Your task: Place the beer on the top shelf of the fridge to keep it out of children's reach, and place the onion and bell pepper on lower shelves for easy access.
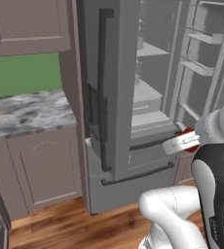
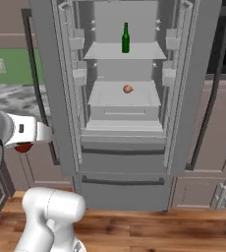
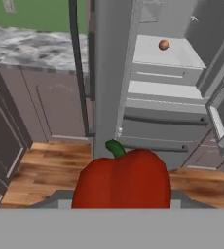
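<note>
Hand [image 1: 186,141] grips bell pepper [image 3: 122,178] above wood floor [image 3: 50,165].

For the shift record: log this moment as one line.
beer: on top shelf | onion: on lower shelf | bell pepper: held in gripper, jaws shut, outside fridge | doors: open

No legible text or labels anywhere

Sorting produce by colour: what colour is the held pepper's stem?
Green, atop the red bell pepper; clearest in the hand view.
</note>
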